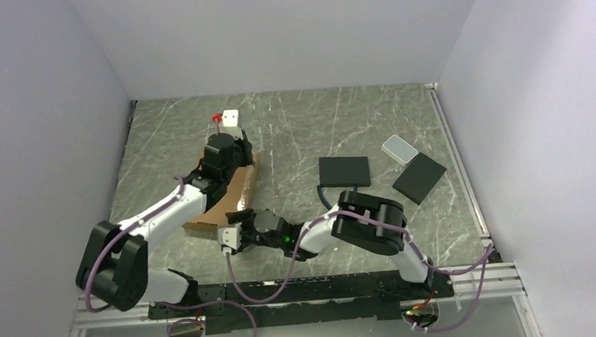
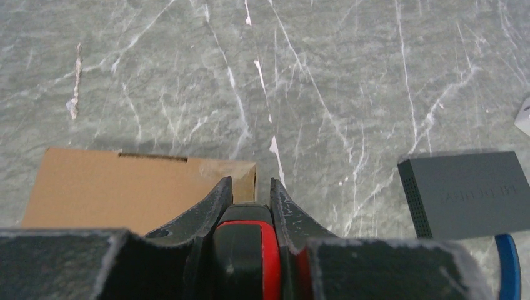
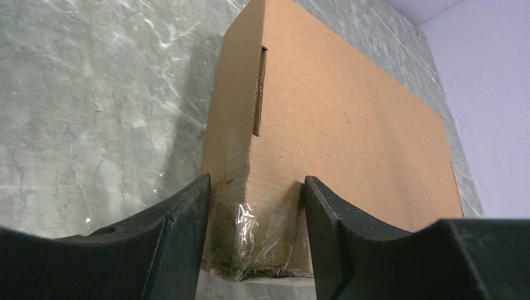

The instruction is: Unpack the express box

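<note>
Right fingers (image 3: 169,240) spread astride a taped corner of the express box (image 3: 350,112); left fingers (image 2: 203,215) tight on a red-and-black object (image 2: 245,250)

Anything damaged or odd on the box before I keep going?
Yes: crumpled, torn clear tape clings to the express box at the corner that the open right gripper straddles; the cardboard edge there looks frayed. Nothing else stands out.

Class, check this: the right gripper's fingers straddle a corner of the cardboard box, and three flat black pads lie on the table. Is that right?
Wrong count: the top external view shows two flat black pads on the table, not three. The right gripper does straddle a corner of the cardboard box.
</note>
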`<state>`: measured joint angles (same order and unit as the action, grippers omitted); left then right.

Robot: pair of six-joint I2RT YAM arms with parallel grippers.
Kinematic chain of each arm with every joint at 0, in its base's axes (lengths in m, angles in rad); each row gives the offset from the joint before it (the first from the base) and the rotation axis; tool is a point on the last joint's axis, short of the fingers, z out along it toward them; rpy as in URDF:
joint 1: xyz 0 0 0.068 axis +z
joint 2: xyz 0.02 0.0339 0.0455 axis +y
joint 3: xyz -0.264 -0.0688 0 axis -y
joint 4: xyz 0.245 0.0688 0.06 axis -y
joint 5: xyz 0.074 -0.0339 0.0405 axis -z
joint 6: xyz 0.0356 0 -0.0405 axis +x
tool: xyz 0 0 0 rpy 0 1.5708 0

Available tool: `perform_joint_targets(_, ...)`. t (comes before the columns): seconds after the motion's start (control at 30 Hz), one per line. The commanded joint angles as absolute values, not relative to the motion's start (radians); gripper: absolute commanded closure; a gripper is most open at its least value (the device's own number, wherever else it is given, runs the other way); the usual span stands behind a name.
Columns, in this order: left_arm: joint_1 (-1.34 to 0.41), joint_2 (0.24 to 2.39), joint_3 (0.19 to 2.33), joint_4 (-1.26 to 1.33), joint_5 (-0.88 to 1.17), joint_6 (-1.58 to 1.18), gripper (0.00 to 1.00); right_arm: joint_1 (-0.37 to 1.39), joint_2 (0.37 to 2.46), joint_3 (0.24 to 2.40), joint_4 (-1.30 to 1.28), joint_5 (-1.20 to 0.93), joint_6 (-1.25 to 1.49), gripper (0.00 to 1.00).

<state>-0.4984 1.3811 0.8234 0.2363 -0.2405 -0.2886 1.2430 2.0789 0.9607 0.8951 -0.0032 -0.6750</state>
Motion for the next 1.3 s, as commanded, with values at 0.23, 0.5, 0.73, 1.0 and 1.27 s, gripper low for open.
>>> perform_joint_targets(0.23,-0.509,1.200,0.752,-0.032,-0.215,-0.331,1.00,1.172,2.069,0.928,0.935,0.117,-0.536,0.51)
perform_joint_targets(0.5,-0.518,1.193,0.732,-0.042,-0.195,-0.338,1.00,1.171,1.937,0.817,0.972,0.015,-0.495,0.16)
perform_joint_targets(0.73,-0.528,1.204,0.738,-0.036,-0.209,-0.316,1.00,1.167,1.524,0.507,0.881,0.083,-0.305,0.04)
perform_joint_targets(1.0,-0.541,1.195,0.712,-0.017,-0.222,-0.317,1.00,0.867,1.418,0.803,0.191,0.275,0.504,0.01)
perform_joint_targets(1.27,-0.546,1.168,0.693,0.031,-0.234,-0.291,1.00,0.710,1.703,1.173,0.020,0.009,1.000,0.04)
